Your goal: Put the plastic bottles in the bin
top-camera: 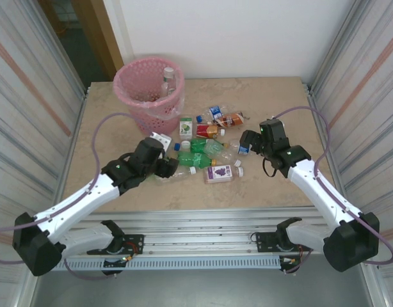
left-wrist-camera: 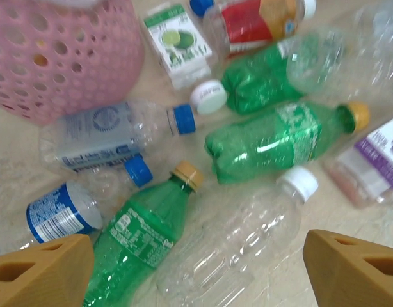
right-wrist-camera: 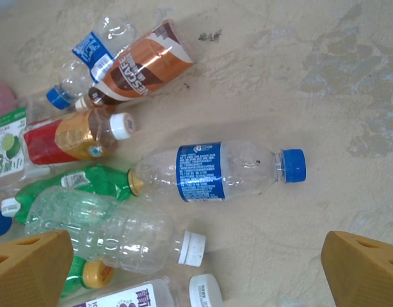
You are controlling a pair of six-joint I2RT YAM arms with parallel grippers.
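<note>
At the near edge of the heap of plastic bottles [top-camera: 206, 150] lies a purple-labelled bottle [top-camera: 221, 173]; the right wrist view cuts off all but a strip of it. The left gripper [top-camera: 163, 167] hangs over the heap's near-left side, fingers spread wide with nothing between them. Under it lie a white-capped clear bottle [left-wrist-camera: 248, 224] and an orange-capped green bottle [left-wrist-camera: 148, 224], both bases cut off by the frame. A blue-labelled bottle [left-wrist-camera: 56, 214] is partly hidden behind one orange fingertip [left-wrist-camera: 43, 272].

The right gripper [top-camera: 249, 142] is likewise open and empty at the heap's right side. A blue-capped bottle [right-wrist-camera: 219, 171] lies just beyond its fingers on the bare table [top-camera: 283, 96].

Farther on are a lime-printed bottle [top-camera: 185, 126] and a brown coffee-labelled bottle [right-wrist-camera: 142, 67]. The clear bottles overlap, so their outlines are hard to separate and the count is uncertain.

At the far left, just beyond the heap, stands the pink bin [top-camera: 145, 112] — upright, with one tall clear bottle [top-camera: 169, 80] inside, its lower part hidden by the wall.
</note>
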